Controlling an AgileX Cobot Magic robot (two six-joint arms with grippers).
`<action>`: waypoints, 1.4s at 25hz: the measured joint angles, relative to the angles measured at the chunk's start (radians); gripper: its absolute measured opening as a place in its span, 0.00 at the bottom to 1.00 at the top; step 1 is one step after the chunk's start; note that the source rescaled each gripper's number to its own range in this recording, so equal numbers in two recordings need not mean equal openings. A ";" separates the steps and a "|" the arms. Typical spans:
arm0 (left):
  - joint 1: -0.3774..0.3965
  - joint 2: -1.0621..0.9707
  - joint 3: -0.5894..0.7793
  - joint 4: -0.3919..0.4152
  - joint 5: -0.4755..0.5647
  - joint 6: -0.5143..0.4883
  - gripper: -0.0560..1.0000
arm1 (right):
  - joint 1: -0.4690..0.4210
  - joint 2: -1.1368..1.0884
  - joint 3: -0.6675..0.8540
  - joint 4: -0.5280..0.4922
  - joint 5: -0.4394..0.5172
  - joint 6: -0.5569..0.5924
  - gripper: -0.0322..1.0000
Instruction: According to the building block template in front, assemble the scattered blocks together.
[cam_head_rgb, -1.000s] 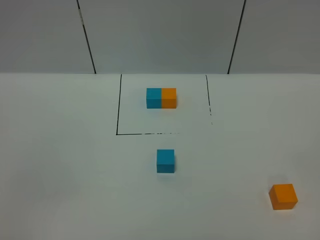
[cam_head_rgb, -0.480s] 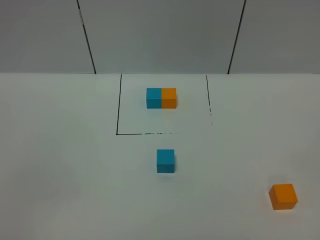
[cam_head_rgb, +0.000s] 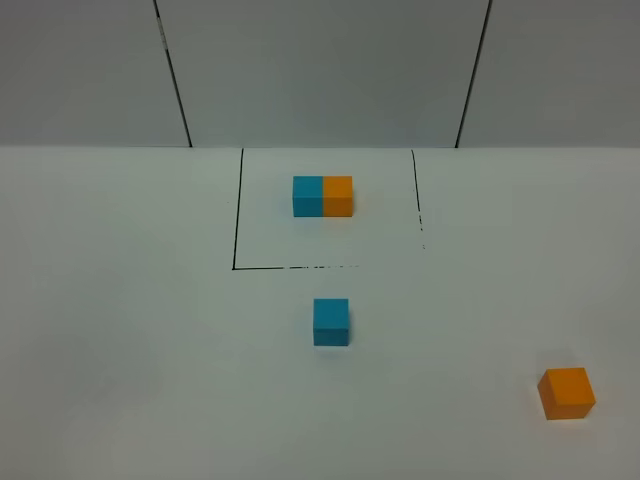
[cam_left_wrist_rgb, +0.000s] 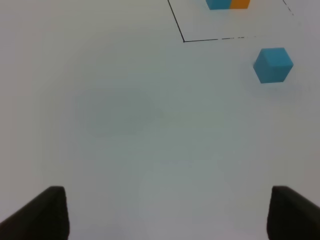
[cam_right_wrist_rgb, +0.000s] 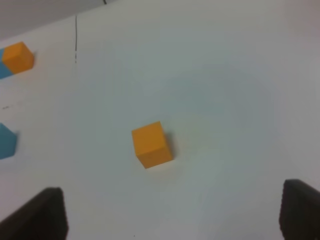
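So your template (cam_head_rgb: 322, 196) sat toward the back of the table (cam_head_rgb: 120, 330). In the high view the blue half was on the left and the orange half on the right, pressed together as one little bar. It was inside the black-lined square (cam_head_rgb: 238, 210), up near the far side and roughly centred between the side lines. The front line was broken up toward its right end.

The loose blue cube (cam_head_rgb: 331, 321) was just outside that square, on the near side of the front line, pretty much straight in front of the template and flat on the table. The loose orange cube (cam_head_rgb: 567, 392) was well apart from it, off toward the near right corner of the high view and turned slightly compared with the blue one. The two weren't touching each other.

Your left gripper (cam_left_wrist_rgb: 167, 212) had its jaws spread wide over bare table, with only the two dark tips showing. The blue cube was out ahead of it and off to one side, well clear. Your right gripper (cam_right_wrist_rgb: 172, 215) was the same deal, jaws wide apart and gripping nothing. The orange cube lay on the table ahead of it, about in line with the gap but not inside it.

Behind the table was a plain grey wall (cam_head_rgb: 320, 70) with two dark seams.
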 joint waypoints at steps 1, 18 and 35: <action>0.000 0.000 0.000 0.000 -0.001 0.000 0.70 | 0.000 0.000 0.000 0.000 0.000 0.000 0.72; 0.000 0.000 0.000 0.000 -0.001 0.000 0.70 | 0.000 0.000 0.000 0.000 0.000 0.000 0.72; 0.000 0.000 0.000 0.000 -0.001 0.000 0.70 | 0.000 0.591 -0.156 0.118 0.032 -0.201 0.93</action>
